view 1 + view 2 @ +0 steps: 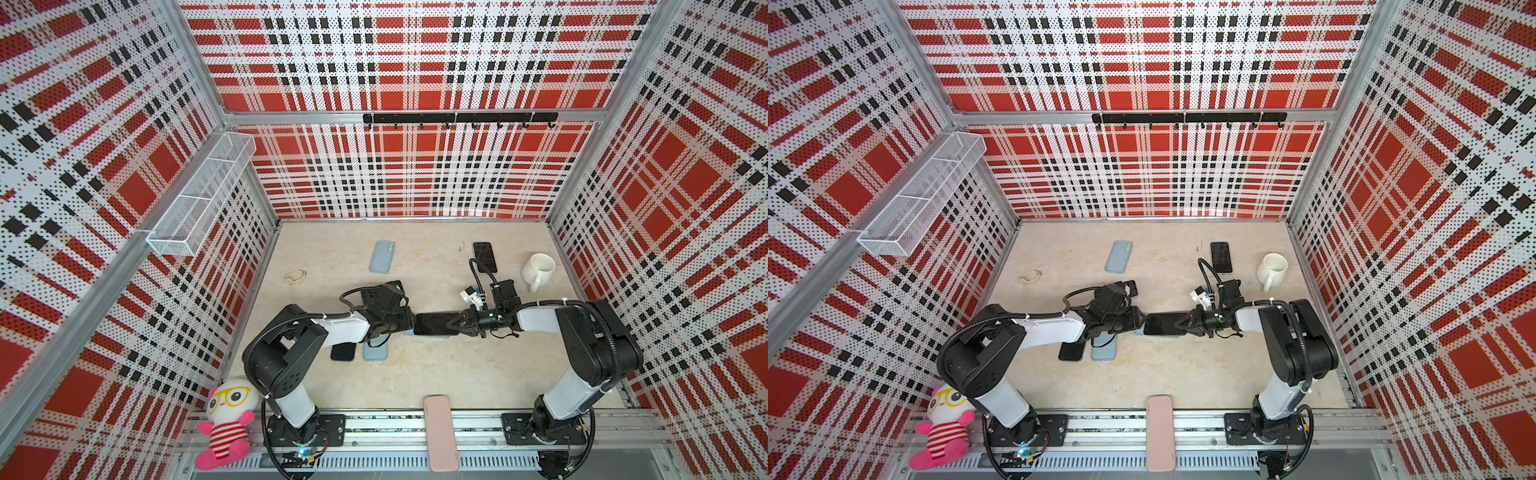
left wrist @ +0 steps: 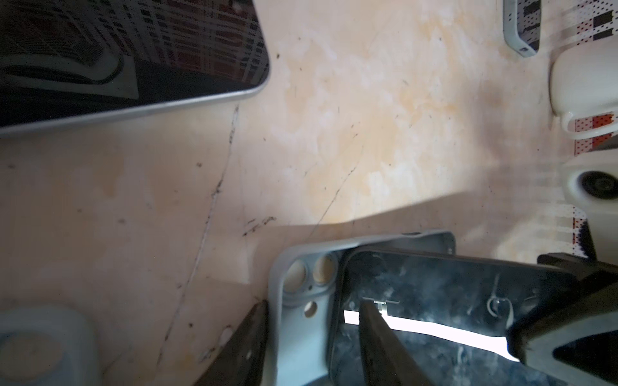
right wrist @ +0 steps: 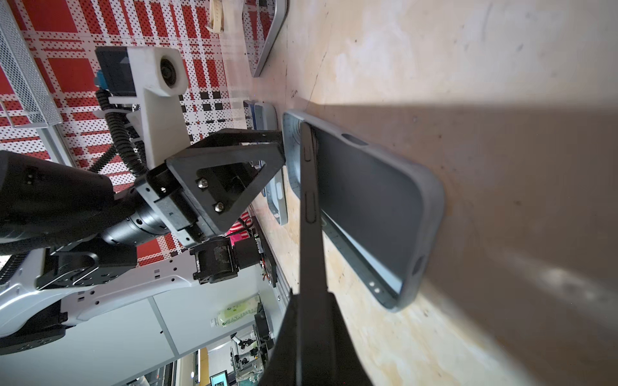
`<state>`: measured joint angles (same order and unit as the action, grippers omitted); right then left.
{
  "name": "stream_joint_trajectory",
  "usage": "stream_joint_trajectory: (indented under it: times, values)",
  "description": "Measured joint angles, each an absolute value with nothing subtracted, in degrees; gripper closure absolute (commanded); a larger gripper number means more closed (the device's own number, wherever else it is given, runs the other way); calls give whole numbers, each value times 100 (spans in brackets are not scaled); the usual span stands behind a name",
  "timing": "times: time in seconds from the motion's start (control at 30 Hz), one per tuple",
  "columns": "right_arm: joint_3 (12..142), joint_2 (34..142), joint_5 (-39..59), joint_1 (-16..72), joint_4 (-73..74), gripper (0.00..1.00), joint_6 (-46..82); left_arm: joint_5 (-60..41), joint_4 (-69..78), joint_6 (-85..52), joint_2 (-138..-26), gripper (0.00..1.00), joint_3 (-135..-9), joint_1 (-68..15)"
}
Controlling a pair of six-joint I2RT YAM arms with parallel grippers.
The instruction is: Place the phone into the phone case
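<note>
A black phone (image 1: 434, 324) (image 1: 1163, 324) hangs at a slant over the grey-blue phone case (image 3: 368, 200) lying mid-table. My right gripper (image 1: 453, 323) (image 3: 309, 294) is shut on the phone's raised end. The phone's other end (image 2: 451, 294) rests inside the case (image 2: 301, 334), next to the camera cut-outs. My left gripper (image 1: 413, 323) (image 2: 314, 302) is opening at that end. One of its fingers (image 2: 247, 344) is against the case's outer end wall and the other lies on the phone's screen. From above, only slivers of the case (image 1: 440, 336) show.
A second black phone (image 1: 343, 352) and a blue case (image 1: 375, 351) lie under the left arm. At the back are another blue case (image 1: 382, 257), a black phone (image 1: 485, 257) and a white mug (image 1: 538, 270). A pink case (image 1: 440, 432) lies on the front rail, with a plush toy (image 1: 226, 419) front left.
</note>
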<state>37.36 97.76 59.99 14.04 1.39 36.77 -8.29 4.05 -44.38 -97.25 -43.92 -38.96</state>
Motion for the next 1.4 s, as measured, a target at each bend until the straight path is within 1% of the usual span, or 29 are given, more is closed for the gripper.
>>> stream_joint_trajectory:
  times: [0.17,0.33,0.57,0.83,1.1,1.33,1.4]
  values:
    - [3789,10130,6176,1431,659,94,3848,-744,541,-4508,-9701,48,-4318,-3854]
    - [3846,10344,6300,1514,941,94,3881,-703,589,-4517,-9688,42,-4307,-3822]
    - [3955,10527,6416,1876,1061,94,3889,-867,738,-4471,-9741,40,-4313,-3839]
    - [3918,10593,6410,1874,1238,95,4027,-832,786,-4633,-9721,44,-4270,-3841]
    - [3649,10597,6392,1900,1855,95,4528,-519,1221,-5269,-9395,48,-3706,-4047]
    - [3636,10595,6377,1903,1872,91,4615,-121,1500,-5872,-9308,52,-3485,-4228]
    - [3636,10595,6368,1900,1857,88,4613,-32,1498,-5988,-9284,52,-3465,-4270]
